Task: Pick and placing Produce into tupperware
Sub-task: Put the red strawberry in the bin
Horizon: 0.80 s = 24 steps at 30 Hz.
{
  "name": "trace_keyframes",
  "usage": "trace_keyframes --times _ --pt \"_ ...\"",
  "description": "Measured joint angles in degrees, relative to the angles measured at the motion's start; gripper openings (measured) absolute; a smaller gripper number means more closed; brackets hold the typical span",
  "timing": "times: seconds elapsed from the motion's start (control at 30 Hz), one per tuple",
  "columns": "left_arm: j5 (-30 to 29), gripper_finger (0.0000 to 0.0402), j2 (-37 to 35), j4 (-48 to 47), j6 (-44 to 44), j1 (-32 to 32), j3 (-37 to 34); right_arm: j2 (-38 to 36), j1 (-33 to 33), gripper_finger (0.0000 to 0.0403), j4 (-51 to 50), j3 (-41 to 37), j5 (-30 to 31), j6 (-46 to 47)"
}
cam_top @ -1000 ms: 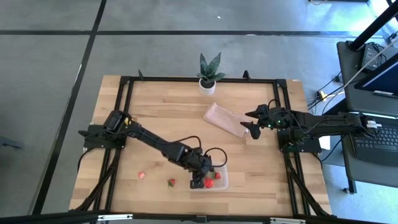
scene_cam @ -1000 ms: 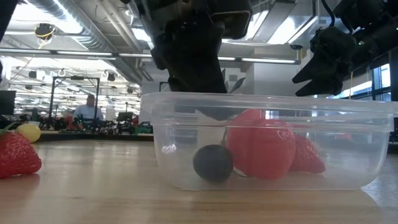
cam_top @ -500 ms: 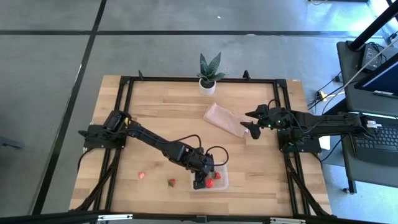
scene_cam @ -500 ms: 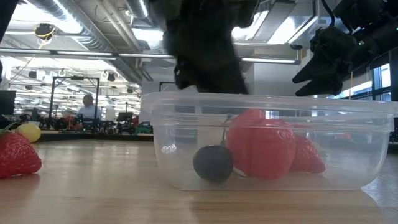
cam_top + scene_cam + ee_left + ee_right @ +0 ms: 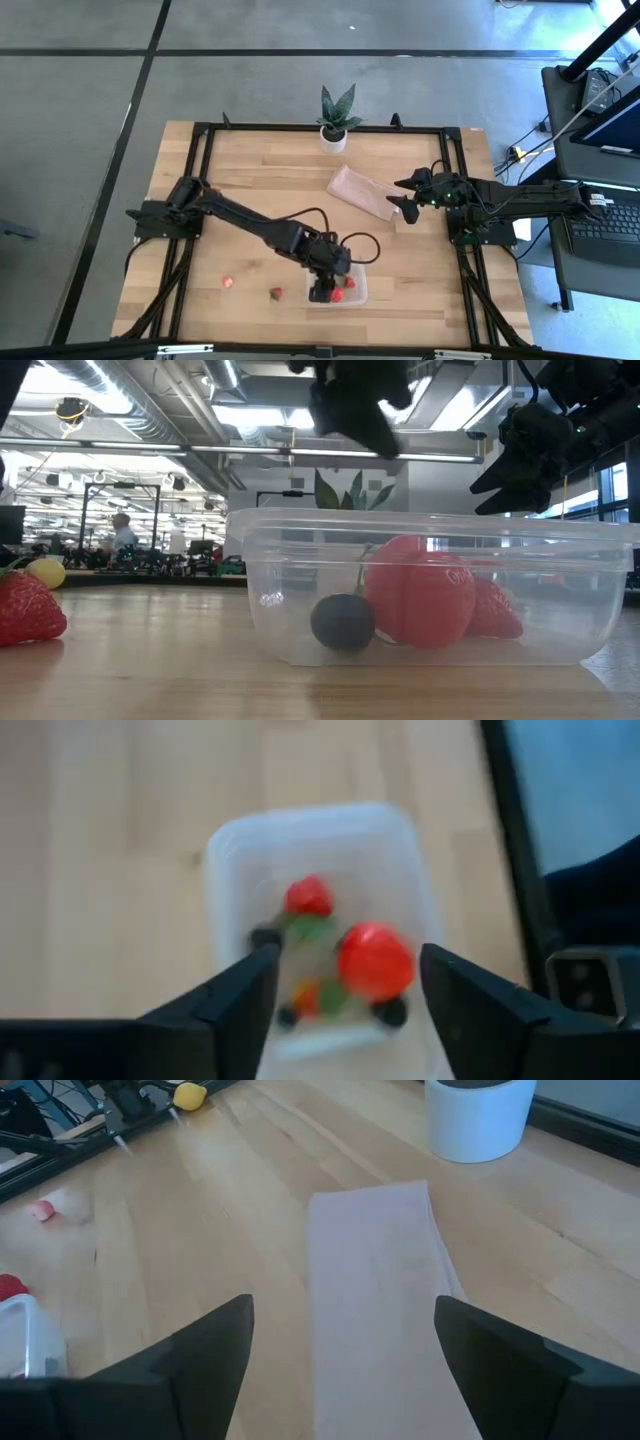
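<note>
The clear tupperware [image 5: 338, 290] sits near the table's near edge. In it lie a round red fruit [image 5: 420, 600], a strawberry [image 5: 308, 897] and dark berries [image 5: 342, 622]. My left gripper [image 5: 347, 960] hovers open above the tupperware [image 5: 310, 830], empty, well clear of its rim [image 5: 430, 518]. A strawberry and a small round pink fruit lie on the table to the tupperware's left. A small yellow fruit [image 5: 190, 1094] lies by the table's left side. My right gripper [image 5: 345, 1310] waits open above the tan sheet [image 5: 362, 194].
A potted plant in a white pot [image 5: 334, 122] stands at the far edge. The flat tan sheet [image 5: 375, 1280] lies right of centre. A black frame [image 5: 300, 128] runs round the table. Bare wood lies between the sheet and the tupperware. A person shows far off in the room [image 5: 122, 532].
My left gripper has risen from the tupperware's rim, straight up and slightly toward the table's right. The fruits in the tupperware have kept their places.
</note>
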Motion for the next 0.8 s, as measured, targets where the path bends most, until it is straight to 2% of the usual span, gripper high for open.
trace_keyframes --times 0.2,0.4,0.5,0.6,0.67,0.8 --pt "2.18 0.0278 -0.01 -19.17 -1.32 0.43 6.3 0.02 -0.01 0.0312 0.02 -0.02 0.0 0.09" --pt "5.69 0.0281 -0.03 -29.01 -6.49 -2.39 7.92 0.02 0.0 0.0312 0.02 -0.02 0.0 0.42" --pt "7.42 0.0281 -0.03 -35.21 -13.41 -3.86 7.94 0.02 -0.02 0.0312 0.03 0.0 0.0 0.45" --pt "6.59 0.028 -0.03 -42.23 -21.27 -5.01 7.94 0.02 -0.01 0.0312 0.04 -0.01 0.0 0.4" --pt "4.43 0.0277 -0.03 -44.53 -26.2 -5.68 7.9 0.02 0.0 0.0312 0.05 0.0 0.0 0.44" --pt "3.65 0.0268 -0.12 -41.88 -32.11 -6.51 5.21 0.02 -0.01 0.0312 0.09 -0.01 0.01 0.5"
